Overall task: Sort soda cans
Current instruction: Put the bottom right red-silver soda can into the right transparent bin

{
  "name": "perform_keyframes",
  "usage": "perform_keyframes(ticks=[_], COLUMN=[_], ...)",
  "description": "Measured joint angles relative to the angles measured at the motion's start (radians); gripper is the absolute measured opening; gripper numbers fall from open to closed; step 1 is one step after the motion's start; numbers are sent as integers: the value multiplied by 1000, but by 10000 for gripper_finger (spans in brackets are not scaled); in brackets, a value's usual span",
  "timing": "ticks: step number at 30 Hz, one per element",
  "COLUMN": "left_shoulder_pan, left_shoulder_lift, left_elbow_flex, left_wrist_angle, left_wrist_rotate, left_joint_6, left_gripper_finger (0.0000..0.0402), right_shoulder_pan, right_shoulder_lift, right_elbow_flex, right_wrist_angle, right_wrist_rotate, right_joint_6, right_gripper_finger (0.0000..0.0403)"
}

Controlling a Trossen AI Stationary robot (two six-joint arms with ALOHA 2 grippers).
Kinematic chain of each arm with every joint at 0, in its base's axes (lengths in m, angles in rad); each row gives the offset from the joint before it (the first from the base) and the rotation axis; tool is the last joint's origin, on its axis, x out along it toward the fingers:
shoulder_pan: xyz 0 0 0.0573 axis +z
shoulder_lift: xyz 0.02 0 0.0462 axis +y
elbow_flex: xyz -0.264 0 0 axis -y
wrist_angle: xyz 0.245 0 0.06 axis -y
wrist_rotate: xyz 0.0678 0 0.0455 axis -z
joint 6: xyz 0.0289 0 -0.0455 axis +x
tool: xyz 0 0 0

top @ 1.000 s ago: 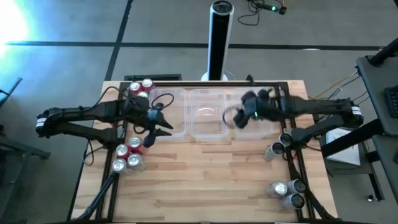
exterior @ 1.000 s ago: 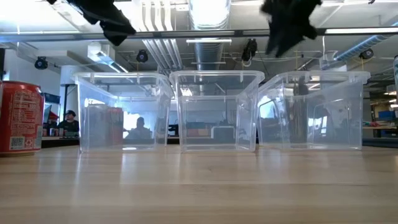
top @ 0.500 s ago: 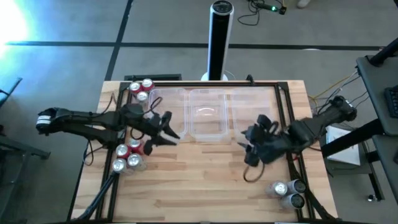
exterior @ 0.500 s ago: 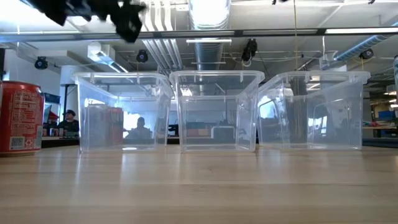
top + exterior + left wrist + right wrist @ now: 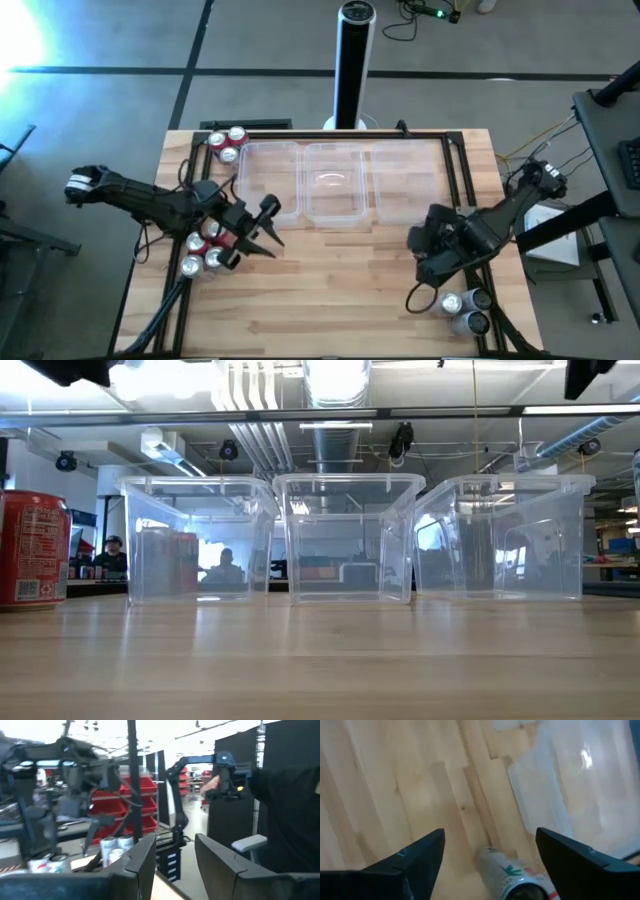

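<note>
A: Where are the two arms?

B: Seen from above, the left gripper (image 5: 262,228) hangs over the wooden worktop (image 5: 330,290), its fingers (image 5: 268,207) spread apart and holding nothing. The right gripper (image 5: 420,262) is on the other side, also over the worktop. Its wrist view shows its two dark fingers (image 5: 415,857) wide apart with bare wood between them.

A: Where are the soda cans?

B: A cluster of red-bodied cans (image 5: 205,250) with silver tops stands just behind the left fingers, beside the left arm. Three more cans (image 5: 226,142) stand at the far left corner, well away from those fingers. A group of silver and dark cans (image 5: 463,308) stands just beyond the right fingers, near the worktop's right front edge. In the right wrist view one silver can (image 5: 512,874) shows between and just beyond the spread fingers, apart from both. The low view shows one red can (image 5: 30,550) upright at the worktop's left edge.

A: And the tubs?

B: Three clear plastic tubs (image 5: 330,182) sit side by side at the back of the worktop, beyond both grippers. They are empty.
</note>
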Motion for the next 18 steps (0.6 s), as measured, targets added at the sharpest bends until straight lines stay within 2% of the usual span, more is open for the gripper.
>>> perform_keyframes(ticks=[2, 7, 18], left_shoulder_pan=[-24, -56, -69], left_shoulder_lift=[20, 49, 53], left_elbow_flex=[12, 27, 23], left_wrist_angle=[-12, -19, -19], left_wrist_rotate=[0, 0, -12], left_joint_6=[24, 48, 31], left_gripper_finger=[121, 121, 121], right_shoulder_pan=[-1, -2, -2], right_shoulder_lift=[16, 58, 150], right_elbow_flex=[0, -1, 7], right_wrist_angle=[18, 98, 278], right_wrist_rotate=[1, 0, 0], right_joint_6=[-41, -31, -31], right_gripper_finger=[327, 343, 347])
